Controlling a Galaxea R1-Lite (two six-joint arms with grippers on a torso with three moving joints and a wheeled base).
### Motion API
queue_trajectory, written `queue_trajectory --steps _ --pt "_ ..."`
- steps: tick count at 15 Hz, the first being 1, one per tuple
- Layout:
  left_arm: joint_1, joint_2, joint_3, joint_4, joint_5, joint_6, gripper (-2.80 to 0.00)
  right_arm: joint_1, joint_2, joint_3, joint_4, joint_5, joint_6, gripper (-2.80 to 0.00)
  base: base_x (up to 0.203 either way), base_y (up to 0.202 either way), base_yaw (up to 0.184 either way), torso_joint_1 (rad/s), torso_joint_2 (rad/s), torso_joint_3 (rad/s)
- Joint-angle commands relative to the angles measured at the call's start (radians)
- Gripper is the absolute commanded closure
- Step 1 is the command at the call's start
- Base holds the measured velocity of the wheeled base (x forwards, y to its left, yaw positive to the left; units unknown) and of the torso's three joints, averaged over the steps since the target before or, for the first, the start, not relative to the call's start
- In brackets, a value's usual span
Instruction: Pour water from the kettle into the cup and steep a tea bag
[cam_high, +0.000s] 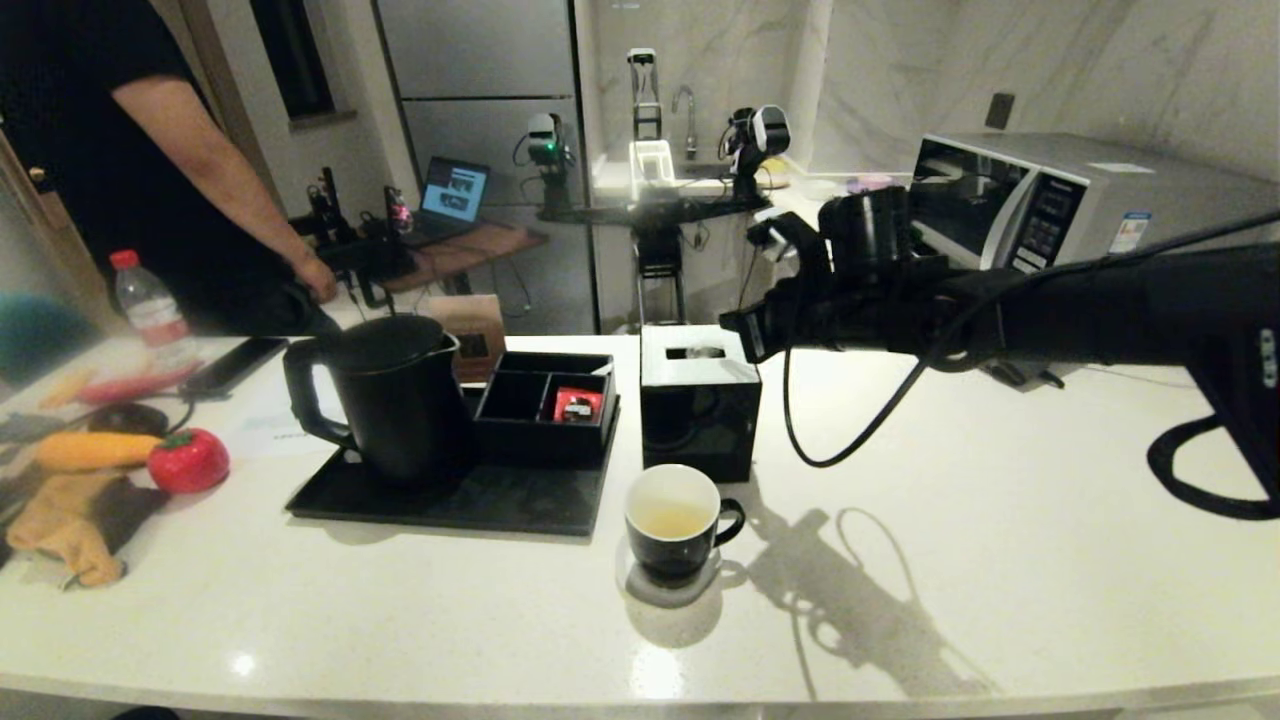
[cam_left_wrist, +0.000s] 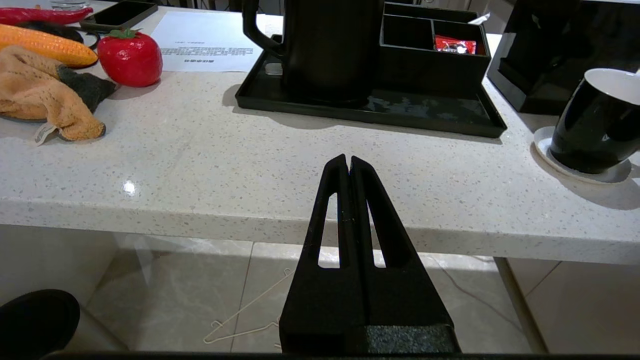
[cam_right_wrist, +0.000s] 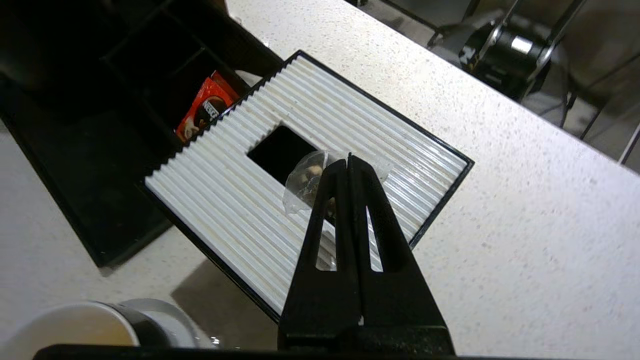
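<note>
Both jaws closed. Right gripper (cam_right_wrist: 349, 159) hangs over the tissue box (cam_right_wrist: 260, 200), tea bag (cam_right_wrist: 306, 181) just under/beside its tips; grip on it unclear. Left gripper (cam_left_wrist: 348, 161) parked off worktop (cam_left_wrist: 200, 150) edge, holding nothing.

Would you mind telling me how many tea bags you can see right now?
1. The tea bag lies on top of the tissue box, at its opening, beneath the shut right gripper. Others may be hidden.
</note>
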Motion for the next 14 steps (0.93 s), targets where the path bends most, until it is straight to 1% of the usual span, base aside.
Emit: queue_trajectory --steps 1,3,6,10,14 --pt "0.0 0.0 0.0 0.0 0.001 -0.001 0.0 0.008 0.011 -0.065 0.071 -0.018 0.053 0.0 0.0 0.0 0.0 0.0 0.0 0.0" --pt "0.0 0.0 0.0 0.0 0.001 -0.001 0.0 0.01 0.033 -0.112 0.116 -0.026 0.061 0.0 0.0 0.0 0.0 0.0 0.0 0.0" --pt "0.0 0.0 0.0 0.0 0.001 -0.001 0.0 0.016 0.073 -0.163 0.119 -0.053 0.062 0.0 0.0 0.0 0.0 0.0 0.0 0.0" --pt "0.0 0.0 0.0 0.0 0.001 -0.001 0.0 0.021 0.115 -0.178 0.109 -0.096 0.056 0.0 0.0 0.0 0.0 0.0 0.0 0.0" --pt "0.0 0.0 0.0 0.0 0.001 -0.001 0.0 0.028 0.139 -0.18 0.104 -0.102 0.052 0.0 0.0 0.0 0.0 0.0 0.0 0.0"
